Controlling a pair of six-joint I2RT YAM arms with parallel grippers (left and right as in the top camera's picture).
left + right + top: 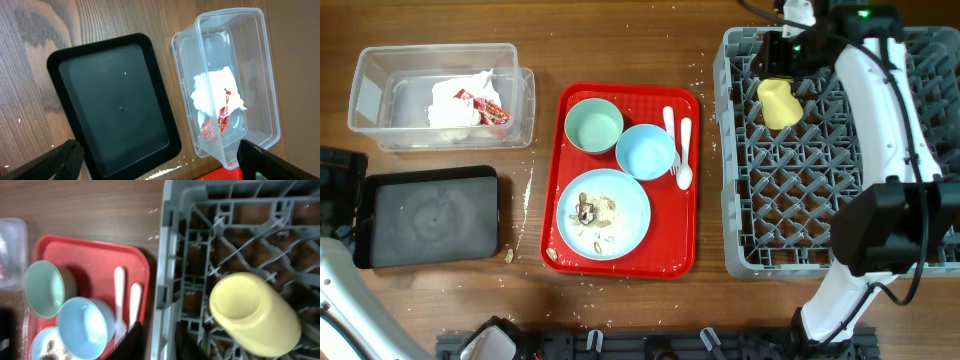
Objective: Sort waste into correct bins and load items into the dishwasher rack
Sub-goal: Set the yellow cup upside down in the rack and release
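Observation:
The yellow cup (779, 103) lies on its side in the grey dishwasher rack (740, 200), also in the right wrist view (252, 315). My right gripper (782, 48) is nearly closed and empty, its fingers (160, 342) near the rack's left wall. The red tray holds the green bowl (593, 125), blue bowl (645, 151), white spoon (684, 150), fork (670, 135) and blue plate (603, 213) with food scraps (592, 210). The clear tub (370, 90) holds the napkin (212, 90) and red wrapper (222, 117). My left gripper (160, 162) is open above the empty black tray (115, 100).
The flat red serving tray (685, 250) lies between the bins and the rack. White crumbs are scattered on the wooden table near the black tray's right edge (527, 190). A small scrap (508, 256) lies on the table beside the black tray.

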